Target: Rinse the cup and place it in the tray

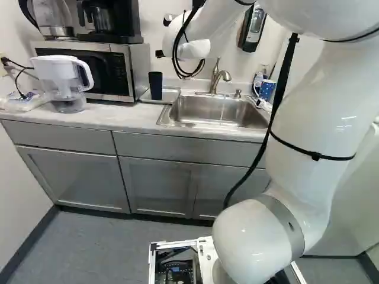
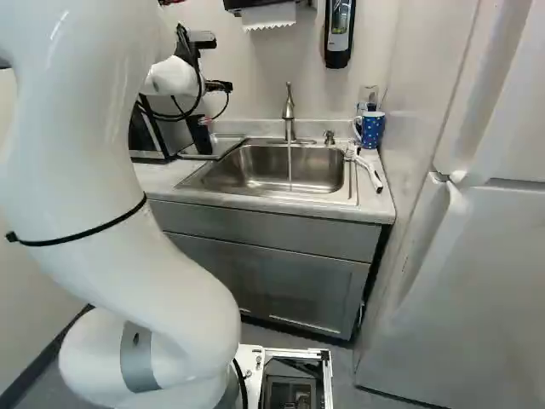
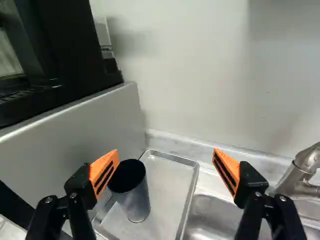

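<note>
Nearest me, my black claw with orange pads [image 3: 165,154] stands wide apart and has nothing clamped in it. Just past it, the dark, tapered cup [image 3: 136,202] stands in the shallow metal tray [image 3: 170,175], nearer one finger than the other and mouth up, as far as I can make out. So the placing half of the job looks done to me, and all I'd judge left for the claw is to draw clear without knocking the rim. Beyond that, a thin stream of water [image 2: 289,166] runs from the brushed-metal tap [image 2: 289,111] into the steel sink [image 2: 243,169]. That fits with a rinse, but I can't confirm one: no drops show on the cup, so I can't rule out that the rinse is yet to be done.

As for what I can't see, the big white arm [image 1: 308,136] blocks part of both base views, and the claw's fingers don't read clearly there. The cup's inside is too dark to tell wet from dry. The tray's near end runs out of the wrist view, and there the tap is cut off too, its stream out of sight.
</note>
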{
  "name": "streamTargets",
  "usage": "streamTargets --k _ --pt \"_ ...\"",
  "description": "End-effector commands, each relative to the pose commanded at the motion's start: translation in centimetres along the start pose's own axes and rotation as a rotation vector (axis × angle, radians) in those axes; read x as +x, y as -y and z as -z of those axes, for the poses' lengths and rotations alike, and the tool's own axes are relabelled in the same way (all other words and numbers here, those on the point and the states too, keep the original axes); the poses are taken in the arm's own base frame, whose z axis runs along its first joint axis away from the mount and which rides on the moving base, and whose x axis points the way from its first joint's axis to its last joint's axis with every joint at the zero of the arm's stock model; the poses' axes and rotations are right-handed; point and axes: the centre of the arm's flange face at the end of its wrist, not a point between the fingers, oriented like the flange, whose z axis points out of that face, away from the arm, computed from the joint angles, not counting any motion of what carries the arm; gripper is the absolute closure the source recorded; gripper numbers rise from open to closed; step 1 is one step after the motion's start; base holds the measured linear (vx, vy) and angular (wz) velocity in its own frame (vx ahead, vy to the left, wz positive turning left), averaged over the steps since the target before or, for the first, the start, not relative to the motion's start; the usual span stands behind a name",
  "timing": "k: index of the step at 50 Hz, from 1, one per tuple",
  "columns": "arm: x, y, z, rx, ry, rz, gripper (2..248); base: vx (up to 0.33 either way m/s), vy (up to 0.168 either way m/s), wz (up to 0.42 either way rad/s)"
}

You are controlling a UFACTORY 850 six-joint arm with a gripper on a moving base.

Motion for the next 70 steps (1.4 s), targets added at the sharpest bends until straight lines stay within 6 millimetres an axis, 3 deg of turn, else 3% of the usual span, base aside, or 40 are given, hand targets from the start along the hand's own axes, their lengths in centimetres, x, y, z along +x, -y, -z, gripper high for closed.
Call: streamTargets --k 43,70 --pt "-0.6 -5.9 4.8 -0.110 -0.001 -0.019 3 0.000 0.000 0.000" --pt "-0.6 -9.7 6.4 -0.185 -0.007 -0.032 3 0.000 0.000 0.000"
